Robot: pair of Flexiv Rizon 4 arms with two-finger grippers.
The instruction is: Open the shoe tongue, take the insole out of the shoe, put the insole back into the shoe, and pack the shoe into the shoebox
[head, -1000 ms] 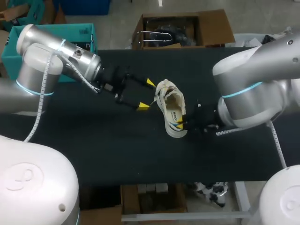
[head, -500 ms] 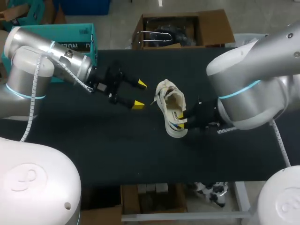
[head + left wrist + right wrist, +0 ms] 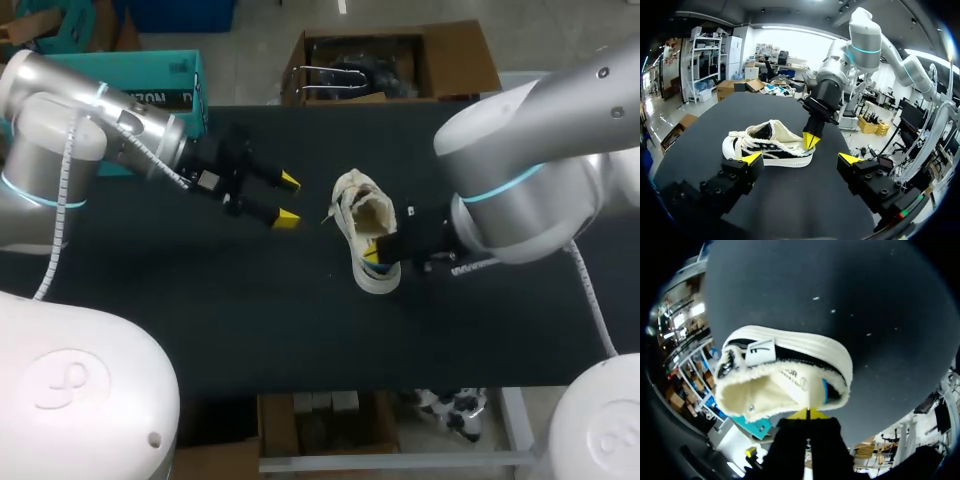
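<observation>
A cream and black shoe (image 3: 365,225) lies on the black table near the middle, toe towards the far side. In the right wrist view its fleecy opening (image 3: 785,365) faces me. My right gripper (image 3: 372,252) sits at the heel, tips together (image 3: 810,414), shut on the heel end of the printed white insole (image 3: 795,382). The left wrist view shows the same shut tips (image 3: 811,140) dipping into the shoe's (image 3: 770,145) heel. My left gripper (image 3: 288,198) hangs open a short way left of the shoe, which lies ahead of its spread fingers (image 3: 800,159).
The black table top (image 3: 200,320) spreads wide on all sides of the shoe. An open cardboard box (image 3: 390,60) stands past the table's far edge. My right arm's elbow (image 3: 520,160) looms over the right part of the table.
My left gripper has drawn back leftward from the shoe's toe, still open. My right gripper's fingers have closed at the heel and risen slightly.
</observation>
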